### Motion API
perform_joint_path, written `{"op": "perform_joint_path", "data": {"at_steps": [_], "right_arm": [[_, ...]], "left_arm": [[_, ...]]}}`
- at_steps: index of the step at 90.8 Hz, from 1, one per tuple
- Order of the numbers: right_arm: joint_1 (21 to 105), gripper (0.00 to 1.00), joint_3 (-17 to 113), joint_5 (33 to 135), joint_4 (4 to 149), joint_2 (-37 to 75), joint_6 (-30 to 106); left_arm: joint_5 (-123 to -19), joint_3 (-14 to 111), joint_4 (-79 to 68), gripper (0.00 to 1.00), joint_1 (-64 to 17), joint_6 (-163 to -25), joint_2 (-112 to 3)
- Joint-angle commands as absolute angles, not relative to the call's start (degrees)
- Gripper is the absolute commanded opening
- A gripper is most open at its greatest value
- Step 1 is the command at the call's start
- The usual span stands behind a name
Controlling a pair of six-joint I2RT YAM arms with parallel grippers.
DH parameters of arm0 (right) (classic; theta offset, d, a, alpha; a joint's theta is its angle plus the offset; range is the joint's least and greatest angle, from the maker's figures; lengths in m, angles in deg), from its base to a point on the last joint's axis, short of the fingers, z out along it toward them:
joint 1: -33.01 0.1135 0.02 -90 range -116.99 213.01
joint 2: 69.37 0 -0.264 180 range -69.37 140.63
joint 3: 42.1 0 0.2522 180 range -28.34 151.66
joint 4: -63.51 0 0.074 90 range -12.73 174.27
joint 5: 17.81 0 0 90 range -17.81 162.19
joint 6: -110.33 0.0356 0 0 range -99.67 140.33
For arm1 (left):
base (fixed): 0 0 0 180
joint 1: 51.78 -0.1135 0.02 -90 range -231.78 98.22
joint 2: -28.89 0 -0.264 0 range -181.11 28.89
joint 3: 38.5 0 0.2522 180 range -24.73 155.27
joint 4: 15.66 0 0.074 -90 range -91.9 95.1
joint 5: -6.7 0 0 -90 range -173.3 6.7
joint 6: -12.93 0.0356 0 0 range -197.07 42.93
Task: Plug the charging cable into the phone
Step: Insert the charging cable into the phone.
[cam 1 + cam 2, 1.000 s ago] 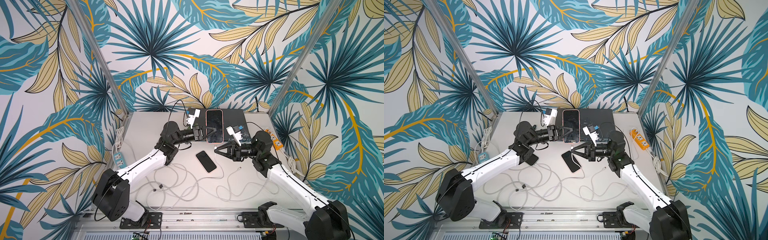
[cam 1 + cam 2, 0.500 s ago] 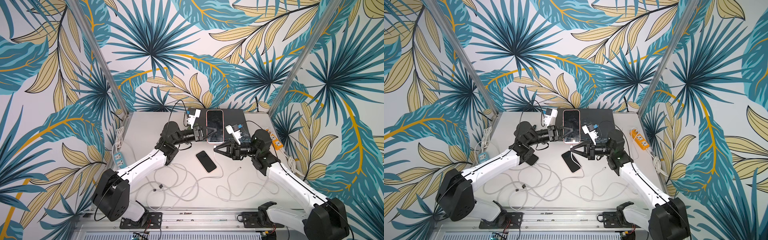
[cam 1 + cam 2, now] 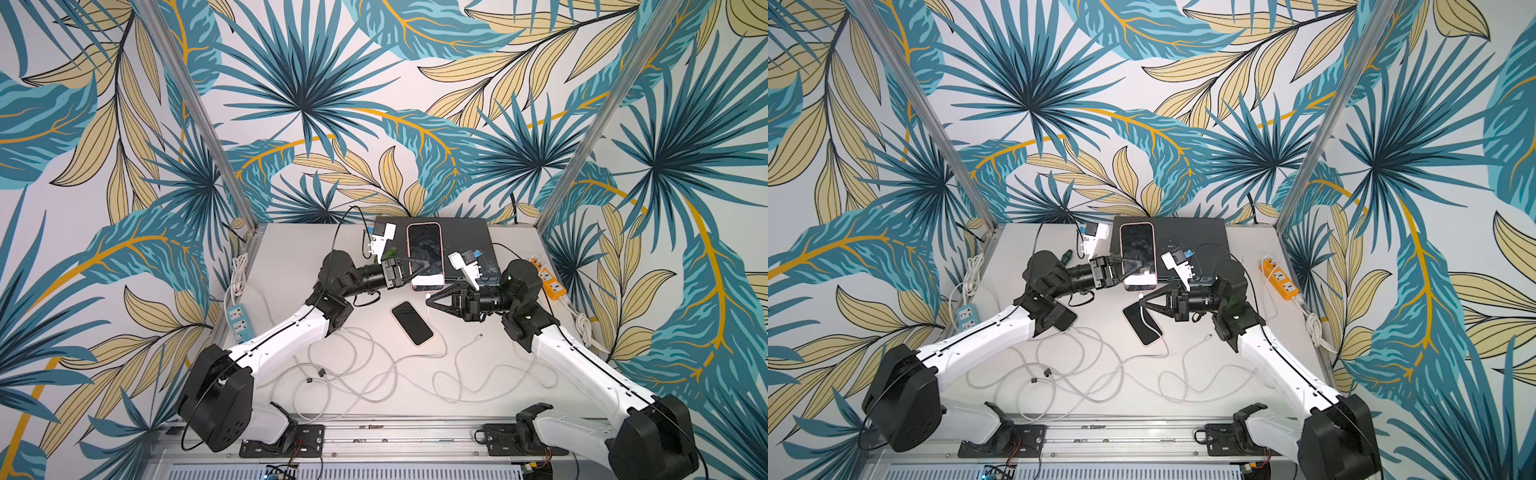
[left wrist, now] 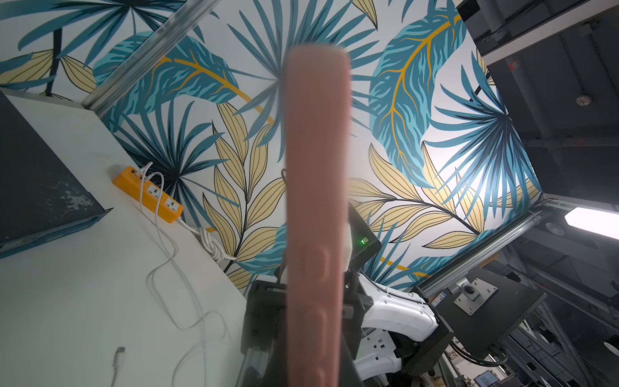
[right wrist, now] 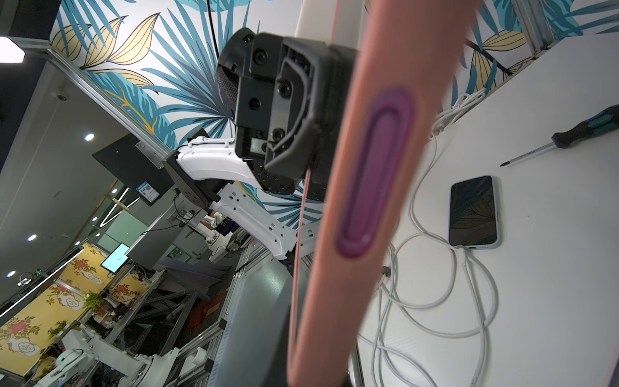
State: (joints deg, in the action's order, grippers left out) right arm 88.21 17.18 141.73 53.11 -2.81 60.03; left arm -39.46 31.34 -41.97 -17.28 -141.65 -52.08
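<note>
A phone [image 3: 424, 255] [image 3: 1138, 257] in a pink case hangs above the table at the back middle, screen up in both top views. My left gripper [image 3: 419, 269] [image 3: 1133, 268] is shut on its side near the lower end. In the left wrist view the phone's pink edge [image 4: 316, 201] fills the middle. The white charging cable plug [image 3: 428, 296] [image 3: 1141, 297] sits right at the phone's bottom edge, with my right gripper [image 3: 431, 298] [image 3: 1144, 299] shut on it. Whether the plug is seated in the port is hidden. The right wrist view shows the pink edge [image 5: 385, 167] close up.
A black phone [image 3: 412, 323] [image 5: 473, 211] lies on the table below, with a white cable in it. Loose white cables [image 3: 374, 374] sprawl across the front. A dark box [image 3: 465, 237] stands at the back. An orange power strip [image 3: 548, 282], a blue one [image 3: 239, 318] and a screwdriver [image 5: 586, 130] lie at the sides.
My right gripper, with the plug, has barely moved. The left gripper and pink phone have shifted a little left and toward the plug.
</note>
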Motion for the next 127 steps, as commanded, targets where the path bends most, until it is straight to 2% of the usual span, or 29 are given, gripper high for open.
{"op": "perform_joint_path", "data": {"at_steps": [1,68,69,73,76,88,93,106,117,127], "right_arm": [[87.37,0.0,16.84,137.92,48.86,-2.93,60.25],[86.19,0.0,22.11,135.5,47.72,-2.06,59.44],[86.19,0.05,22.11,135.36,48.17,-2.01,59.26],[86.03,0.48,22.3,135.03,51.13,-2.11,58.1],[85.85,0.68,22.61,135.23,54.74,-2.29,56.76],[84.13,0.94,20.29,135.79,66.32,-4.93,50.06],[82.98,0.99,18.17,135.8,70.57,-6.83,48.49],[78.9,1.0,13.59,128.99,80.03,-15.31,46.2],[72.56,1.0,13.16,103.59,94.25,-23.65,50.08],[67.12,1.0,14.82,89.27,105.14,-27.91,56.04]], "left_arm": [[-35.29,30.12,-42.15,0.0,-15.8,-139.74,-49.93],[-32.94,26.01,-29.0,0.0,-12.59,-131.76,-49.3],[-32.98,26.04,-28.9,0.0,-12.63,-131.66,-49.27],[-33.48,26.55,-28.77,0.0,-12.78,-131.41,-49.09],[-34.32,27.23,-28.09,0.0,-13.13,-131.22,-49.04],[-37.03,32.57,-24.15,0.0,-16.26,-131.32,-51.49],[-37.62,35.09,-23.54,0.0,-17.52,-131.56,-53.65],[-39.72,41.02,-23.54,0.0,-17.62,-132.44,-63.14],[-39.75,47.94,-26.88,0.0,-14.72,-135.9,-76.49],[-39.92,55.94,-29.87,0.0,-11.53,-139.69,-88.92]]}}
